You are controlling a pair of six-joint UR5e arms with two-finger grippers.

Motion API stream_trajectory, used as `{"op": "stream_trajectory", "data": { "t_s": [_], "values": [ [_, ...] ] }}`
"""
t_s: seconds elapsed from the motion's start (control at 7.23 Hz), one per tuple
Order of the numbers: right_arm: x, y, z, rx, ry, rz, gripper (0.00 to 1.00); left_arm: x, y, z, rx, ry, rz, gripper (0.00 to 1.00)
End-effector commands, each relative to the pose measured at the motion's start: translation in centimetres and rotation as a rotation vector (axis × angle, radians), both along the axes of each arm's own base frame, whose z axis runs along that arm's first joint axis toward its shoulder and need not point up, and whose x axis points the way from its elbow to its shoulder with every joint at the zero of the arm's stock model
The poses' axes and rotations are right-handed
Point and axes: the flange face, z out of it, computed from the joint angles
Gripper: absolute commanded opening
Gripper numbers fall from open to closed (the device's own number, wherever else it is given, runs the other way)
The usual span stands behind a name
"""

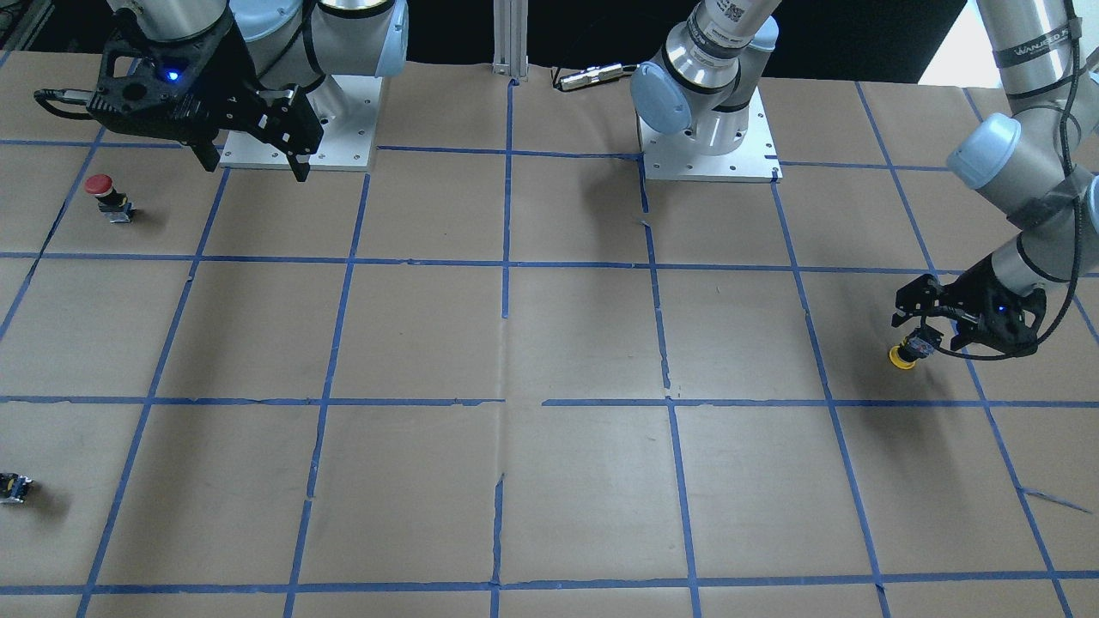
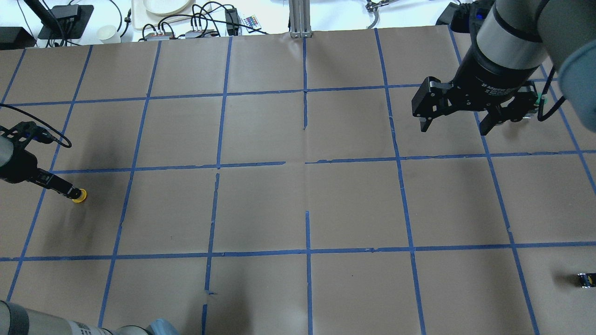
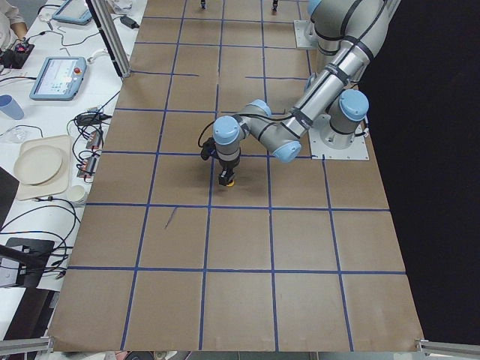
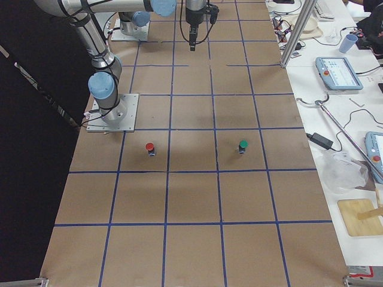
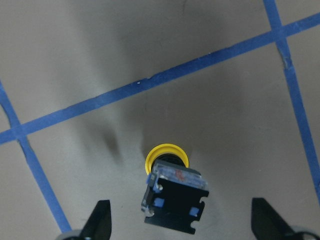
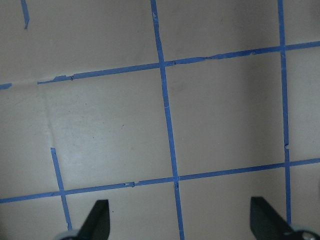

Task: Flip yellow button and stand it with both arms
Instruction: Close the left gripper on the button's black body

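The yellow button (image 1: 902,357) rests on the brown paper near the table's left end, its yellow cap on the paper and its black body tilted up toward my left gripper (image 1: 919,335). In the left wrist view the cap (image 5: 166,154) shows beyond the black body, midway between the two fingertips (image 5: 98,220), which stand wide apart and do not touch it. The left gripper (image 2: 72,191) is open, low over the button (image 2: 80,196). My right gripper (image 2: 454,129) is open and empty, held high over the far right part of the table; it also shows in the front view (image 1: 256,167).
A red-capped button (image 1: 103,196) stands near the right arm's base. A green-capped button (image 4: 243,145) stands two squares further out. The white base plates (image 1: 711,163) sit at the robot's side.
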Motion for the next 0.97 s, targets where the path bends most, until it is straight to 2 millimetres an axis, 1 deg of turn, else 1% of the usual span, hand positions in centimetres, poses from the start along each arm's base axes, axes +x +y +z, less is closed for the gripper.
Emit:
{"op": "stream_trajectory", "data": {
  "t_s": [0.0,0.14,0.28,0.55,0.69,0.83],
  "values": [
    [-0.2,-0.2,-0.1,0.001,0.003,-0.002,1.0,0.0,-0.1,-0.3,-0.003,0.007,-0.099,0.95],
    [-0.1,0.0,-0.3,0.01,-0.001,-0.001,1.0,0.1,-0.2,-0.6,-0.005,0.012,-0.148,0.93],
    [-0.1,0.3,-1.3,0.037,-0.005,0.007,1.0,0.0,-0.3,-0.5,-0.008,0.012,-0.164,0.91],
    [0.1,0.7,-1.8,0.046,-0.016,0.011,1.0,0.0,-0.3,-0.5,-0.009,0.013,-0.187,0.89],
    [-0.2,0.4,-2.1,0.051,-0.015,0.02,1.0,-0.1,-0.3,-0.4,-0.01,0.012,-0.187,0.83],
    [-0.2,0.5,-1.4,0.037,-0.018,0.02,1.0,-0.2,-0.3,-0.4,-0.009,0.011,-0.188,0.68]
  ]
}}
